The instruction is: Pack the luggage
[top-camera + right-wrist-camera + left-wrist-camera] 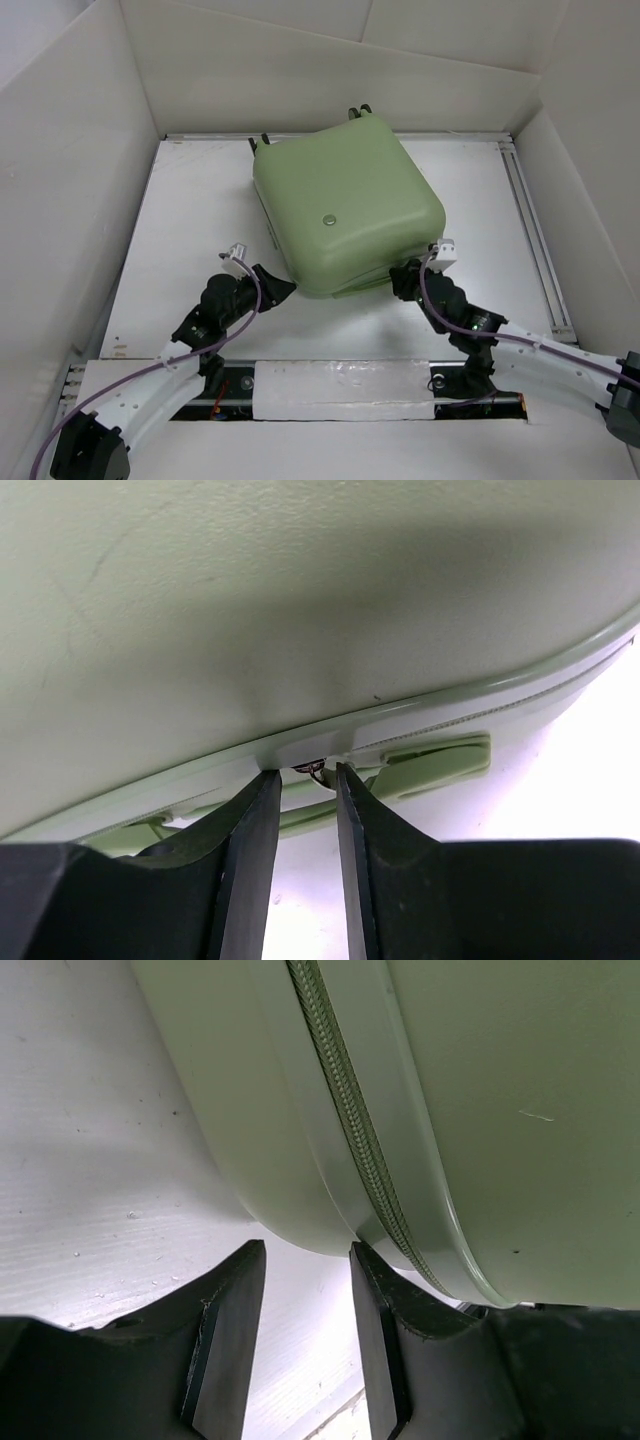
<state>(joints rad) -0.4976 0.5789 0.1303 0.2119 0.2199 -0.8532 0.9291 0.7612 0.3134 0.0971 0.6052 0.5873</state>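
A closed pale green suitcase, the luggage (pixel 345 205), lies flat on a white table (pixel 200 220), turned so that one rounded corner faces the two arms.

The left gripper (pixel 272 287) sits low, just beside the near left side of the case. Seen from its wrist, the shell rises directly ahead and above its fingertips. The zipper seam (pixel 350 1130) runs away from the gripper, climbing up and to the left along the side wall. The jaws stand partly open with bare table between them, and they hold nothing. The inner fingertip is just beside the seam; I cannot tell whether it touches.

The right gripper (pixel 403 276) is pushed in under the near right edge and appears the nearer of the two. From its wrist, the seam crosses just beyond the fingertips, left to right. A small dark metal piece (pixel 312 771), possibly the zipper pull, sits right at the tips. A flat green handle (pixel 430 765) lies beyond and to the right. The jaws are narrowly parted and do not look clamped on anything.

The next move likely turns on that metal piece.
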